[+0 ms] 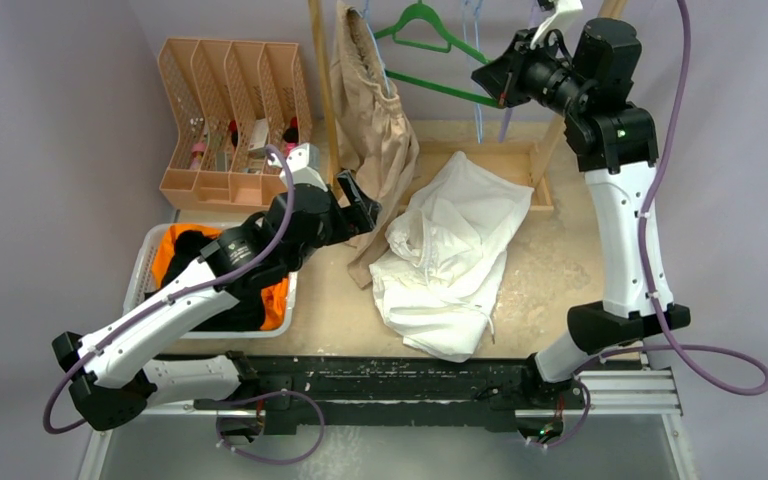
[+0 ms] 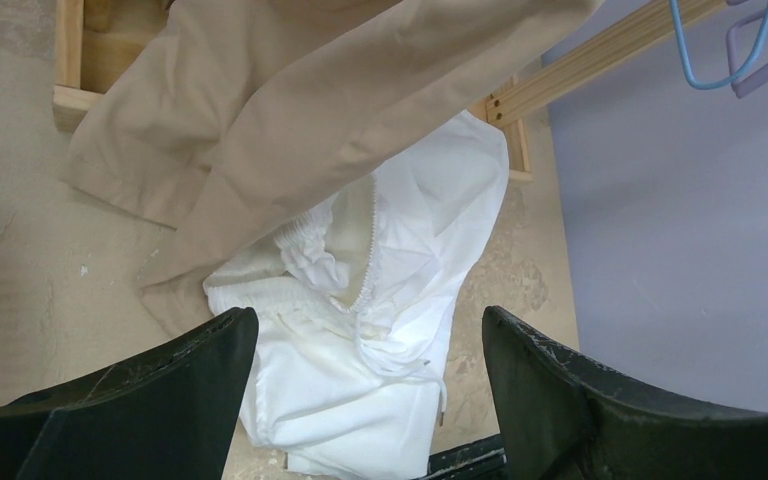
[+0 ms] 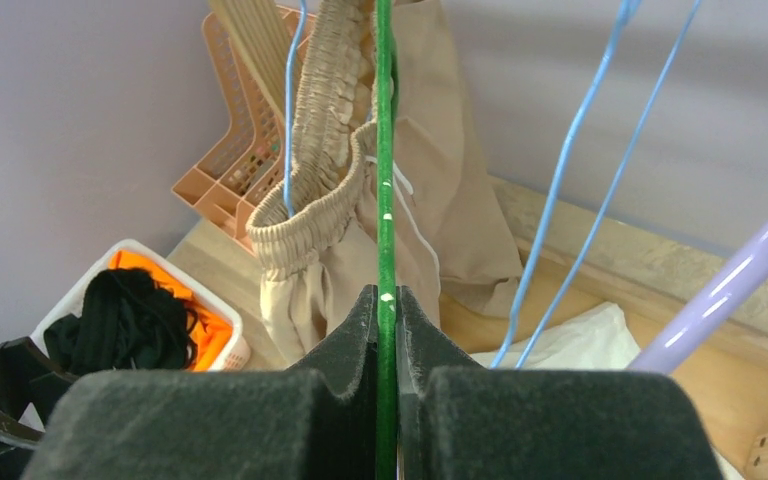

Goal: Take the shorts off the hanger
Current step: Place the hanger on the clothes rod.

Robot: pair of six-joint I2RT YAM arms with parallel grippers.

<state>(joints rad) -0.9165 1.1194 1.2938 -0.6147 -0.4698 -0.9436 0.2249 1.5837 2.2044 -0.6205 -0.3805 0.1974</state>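
Note:
The beige shorts [image 1: 372,110] hang by their waistband from a blue hanger [image 3: 289,100] on the wooden rack; they also show in the left wrist view [image 2: 280,100] and the right wrist view [image 3: 330,190]. The white shorts [image 1: 450,250] lie crumpled on the table [image 2: 380,300]. The orange shorts [image 1: 278,300] and black shorts [image 1: 192,245] lie in a white basket [image 1: 138,268]. My left gripper [image 1: 360,208] is open and empty beside the beige shorts' lower leg [image 2: 370,340]. My right gripper [image 1: 495,80] is shut on a bare green hanger [image 3: 385,150].
A peach divided organizer [image 1: 230,110] stands at the back left. The wooden rack base [image 1: 480,160] sits behind the white shorts. Empty light blue hangers [image 3: 580,150] and a purple hanger [image 3: 730,290] hang to the right of the green one.

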